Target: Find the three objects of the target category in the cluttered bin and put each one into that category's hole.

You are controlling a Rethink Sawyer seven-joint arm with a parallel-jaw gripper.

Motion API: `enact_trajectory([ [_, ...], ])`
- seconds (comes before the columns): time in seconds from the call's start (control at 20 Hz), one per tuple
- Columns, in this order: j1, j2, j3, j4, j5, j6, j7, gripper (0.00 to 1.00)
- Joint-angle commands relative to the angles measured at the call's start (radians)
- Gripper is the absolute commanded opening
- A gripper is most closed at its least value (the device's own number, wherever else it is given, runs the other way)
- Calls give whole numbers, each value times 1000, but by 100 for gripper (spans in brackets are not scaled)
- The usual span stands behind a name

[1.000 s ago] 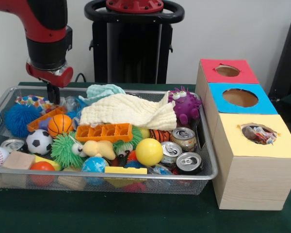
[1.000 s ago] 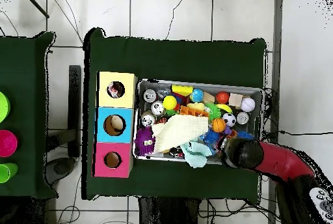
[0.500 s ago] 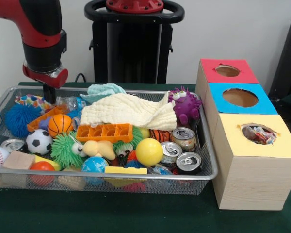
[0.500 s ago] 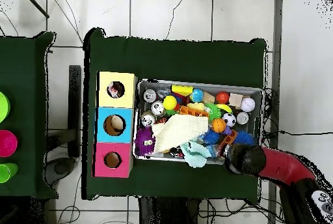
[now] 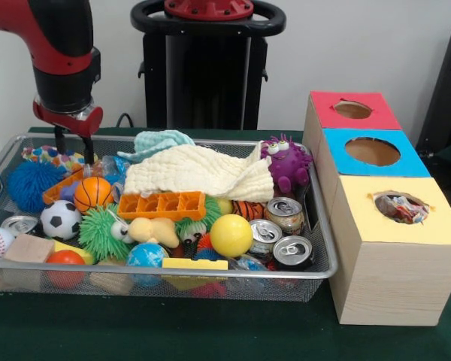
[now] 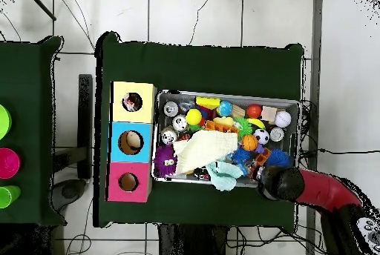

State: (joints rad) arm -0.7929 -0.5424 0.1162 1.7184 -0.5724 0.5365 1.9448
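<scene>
The wire mesh bin [image 5: 210,274] holds a heap of toys, cans and cloths. My gripper [image 5: 72,156] hangs over the bin's far left corner, its two fingers apart and empty. Just below and left of it lies a white wrapper with coloured polka dots [image 5: 42,156]. A clear plastic bottle [image 5: 109,164] lies to its right. One colourful wrapper [image 5: 401,208] shows inside the yellow box's hole. In the overhead view the arm's end [image 6: 280,184] covers the bin's [image 6: 226,94] lower right corner and hides the gripper.
Three boxes stand beside the bin: red [image 5: 353,110], blue [image 5: 372,152] and yellow [image 5: 395,226]. A cream cloth [image 5: 199,173], pale blue cloth [image 5: 159,141], purple monster [image 5: 287,163], blue spiky ball [image 5: 28,184], orange trays, balls and cans [image 5: 286,213] fill the bin.
The gripper has moved left and slightly down toward the bin's far corner. Two separated fingers now show where only one showed before.
</scene>
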Motion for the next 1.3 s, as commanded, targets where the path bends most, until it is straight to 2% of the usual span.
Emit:
enact_trajectory([
  [0.05, 19, 19, 91, 2, -83, -66, -108, 100],
  [0.5, 23, 35, 95, -35, -76, -17, -97, 100],
  [0.8, 22, 110, 83, -92, -102, -66, -78, 100],
  [1.15, 46, 155, 48, -118, -136, -134, -22, 100],
  [1.3, 47, 162, 53, -121, -145, -150, -26, 100],
])
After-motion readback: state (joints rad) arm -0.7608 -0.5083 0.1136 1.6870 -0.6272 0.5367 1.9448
